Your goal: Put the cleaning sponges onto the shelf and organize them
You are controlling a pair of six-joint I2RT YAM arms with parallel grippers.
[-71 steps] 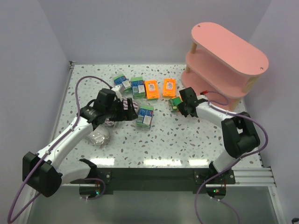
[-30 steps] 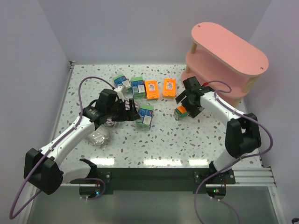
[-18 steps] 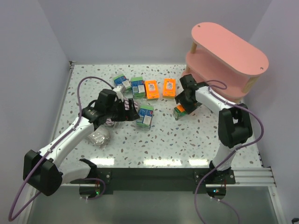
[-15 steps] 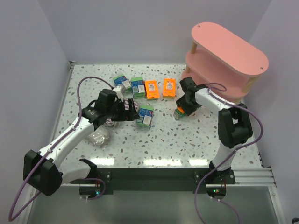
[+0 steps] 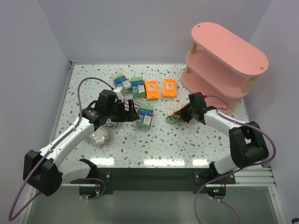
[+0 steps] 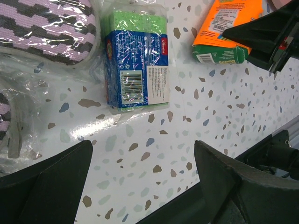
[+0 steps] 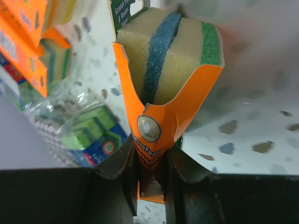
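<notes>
My right gripper is starting to open around an orange sponge pack, held low over the table left of the pink shelf. In the right wrist view the pack sticks out between the fingers, its open end showing yellow, blue and green foam. My left gripper is open and empty beside a green-and-blue pack, which also shows in the left wrist view. A purple zigzag pack lies under the left wrist. Two orange packs and two green-and-blue packs lie at the back.
A greyish pack in clear wrap lies beside the left arm. The shelf's three boards hold nothing. Grey walls close in the table on the left, back and right. The right gripper's black body shows in the left wrist view.
My right gripper has swung away from the shelf's foot towards the table's middle, carrying the orange pack along. The left arm has not moved.
</notes>
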